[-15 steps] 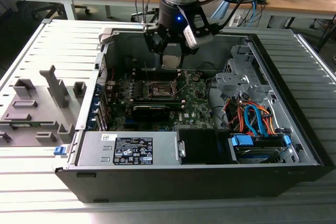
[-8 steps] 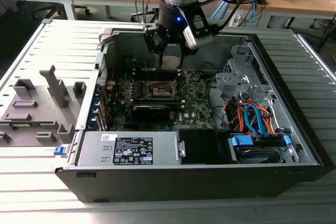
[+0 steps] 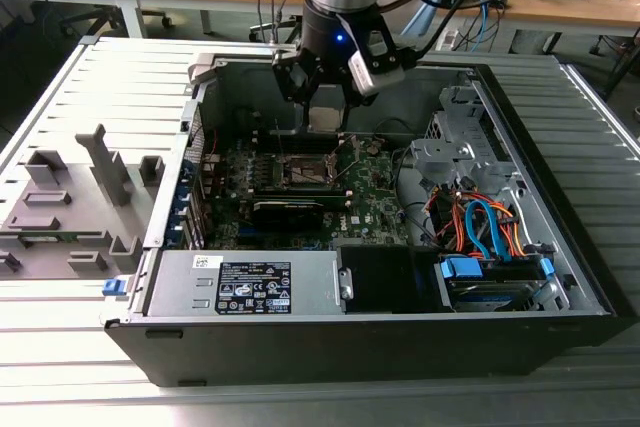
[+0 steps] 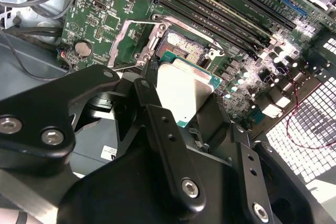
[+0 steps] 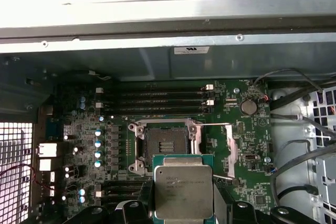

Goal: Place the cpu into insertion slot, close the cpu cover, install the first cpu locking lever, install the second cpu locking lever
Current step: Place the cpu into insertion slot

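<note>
My gripper (image 3: pixel 327 119) hangs inside the open computer case, just behind and above the motherboard's socket. It is shut on the cpu (image 4: pixel 184 88), a pale silvery square chip on a green base, pinched at two opposite edges by the black fingers (image 4: pixel 152 109). The chip (image 5: pixel 184 192) hovers level, close to the insertion slot (image 5: pixel 165 144) but offset to one side of it. The slot (image 4: pixel 184 51) is bare and dark, with its pin field showing inside the metal frame. The cpu cover (image 4: pixel 128 40) stands swung open beside the slot, and a thin wire lever (image 5: pixel 216 125) sticks out from the frame.
Memory sticks (image 5: pixel 157 100) run along one side of the socket. A black graphics card (image 3: pixel 287 209) lies in front of it. A power supply (image 3: pixel 245 287) and a drive cage with orange and blue cables (image 3: pixel 480 227) line the case front. A grey fixture (image 3: pixel 70 197) sits outside.
</note>
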